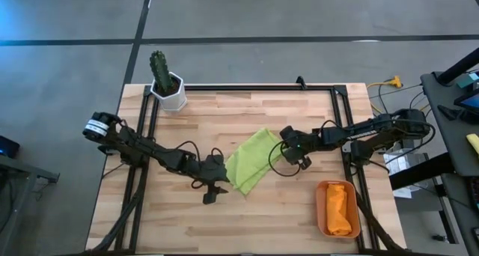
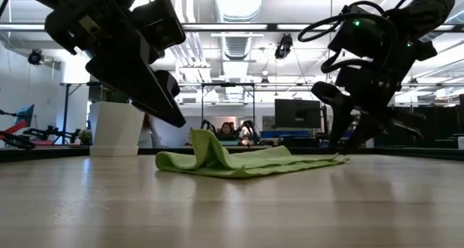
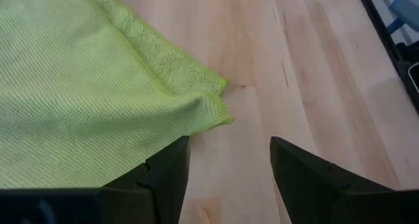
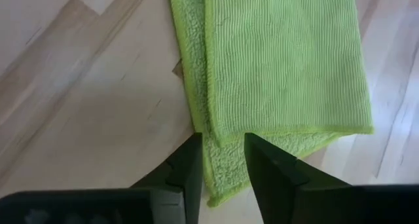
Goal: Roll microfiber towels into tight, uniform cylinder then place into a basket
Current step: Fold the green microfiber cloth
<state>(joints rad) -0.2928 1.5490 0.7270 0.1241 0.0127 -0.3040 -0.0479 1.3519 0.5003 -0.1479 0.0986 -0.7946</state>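
Green towel (image 1: 253,161) folded mid-counter, orange towel (image 1: 338,209) in the basket (image 1: 322,211) at the near right corner.
Wrist views alone show waffle weave and fleecy underside; left jaws wide beside a towel corner, right jaws narrow over its edge, gripping nothing visible.

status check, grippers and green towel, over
Left gripper open beside green towel corner. Right gripper straddling its folded edge. Orange towel in basket. Nothing blocking.
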